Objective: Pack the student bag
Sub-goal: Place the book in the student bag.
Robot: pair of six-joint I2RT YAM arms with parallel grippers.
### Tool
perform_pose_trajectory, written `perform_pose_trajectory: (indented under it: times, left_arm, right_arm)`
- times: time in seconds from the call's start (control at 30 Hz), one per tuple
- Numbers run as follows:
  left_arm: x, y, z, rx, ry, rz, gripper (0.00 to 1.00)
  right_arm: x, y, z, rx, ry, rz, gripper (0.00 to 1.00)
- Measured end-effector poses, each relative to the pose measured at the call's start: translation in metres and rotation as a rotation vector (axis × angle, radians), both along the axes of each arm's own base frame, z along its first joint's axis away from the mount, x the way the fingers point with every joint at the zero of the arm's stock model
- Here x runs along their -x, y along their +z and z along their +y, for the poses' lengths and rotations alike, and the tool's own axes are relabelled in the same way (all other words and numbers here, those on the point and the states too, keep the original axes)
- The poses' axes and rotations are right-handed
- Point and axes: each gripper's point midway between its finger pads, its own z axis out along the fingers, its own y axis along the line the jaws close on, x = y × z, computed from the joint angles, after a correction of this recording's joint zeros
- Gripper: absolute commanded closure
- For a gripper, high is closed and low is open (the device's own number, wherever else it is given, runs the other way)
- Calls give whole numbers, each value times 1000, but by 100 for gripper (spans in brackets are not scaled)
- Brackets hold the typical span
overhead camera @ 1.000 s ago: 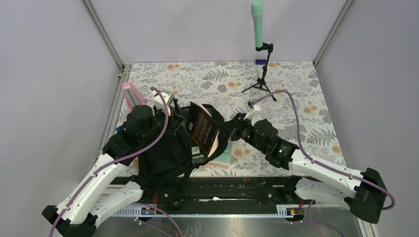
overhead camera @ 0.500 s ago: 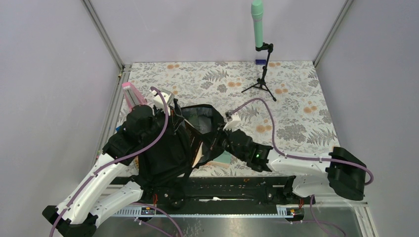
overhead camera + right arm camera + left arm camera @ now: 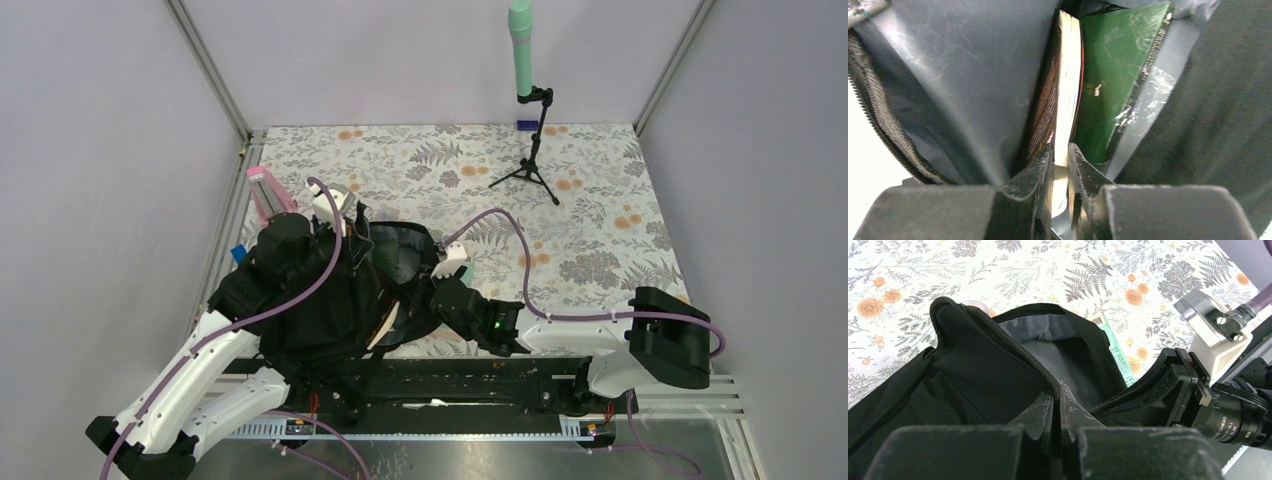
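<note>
The student bag (image 3: pixel 325 305) lies lower left in the overhead frame, on the floral surface (image 3: pixel 600 200). At its zipped rim the left pincer (image 3: pixel 1058 402) is clamped on the fabric; the right pincer (image 3: pixel 1060 157) — inside the opening — pinches a dark-covered book (image 3: pixel 1068 85) beside a green book (image 3: pixel 1113 80).

Tabletop (image 3: pixel 600 200): floral fern print w/ orange blooms. Student bag (image 3: pixel 330 310), black, lies on near-left part, mouth open. Teal book (image 3: pixel 1112 342) flat on tabletop just beside bag's open rim, partly under it. Pink obj (image 3: pixel 264 188) just past bag's far-left corner. Small black tripod (image 3: pixel 527 172) w/ mint-green cylinder (image 3: pixel 521 40) on top, well apart from bag, far-right of it. Small dark-blue obj (image 3: pixel 525 125) farther still from bag.
</note>
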Motion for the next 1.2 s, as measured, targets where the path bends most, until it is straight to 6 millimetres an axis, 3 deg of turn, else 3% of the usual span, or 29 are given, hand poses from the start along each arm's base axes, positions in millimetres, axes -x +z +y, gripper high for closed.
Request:
perform_pose_trajectory:
  times: [0.3,0.47,0.77,1.07,1.17,1.2]
  left_arm:
    - [-3,4,0,10,6,-15,100]
    - [-4,5,1,13,10,-20,100]
    - [-4,5,1,14,11,-19,100]
    - [-4,5,0,17,4,-16,100]
    - [-3,5,0,18,2,-15,100]
    - [-3,5,0,18,1,-15,100]
  right_arm:
    - [-13,15,-28,81,-106,-101,100]
    - [-17,16,-32,100,-124,-122,100]
    - [-12,-15,-13,159,-75,-83,100]
    - [-14,-22,16,193,-36,-68,100]
    - [-14,-26,17,221,-29,-65,100]
    - [-14,-28,16,229,-29,-63,94]
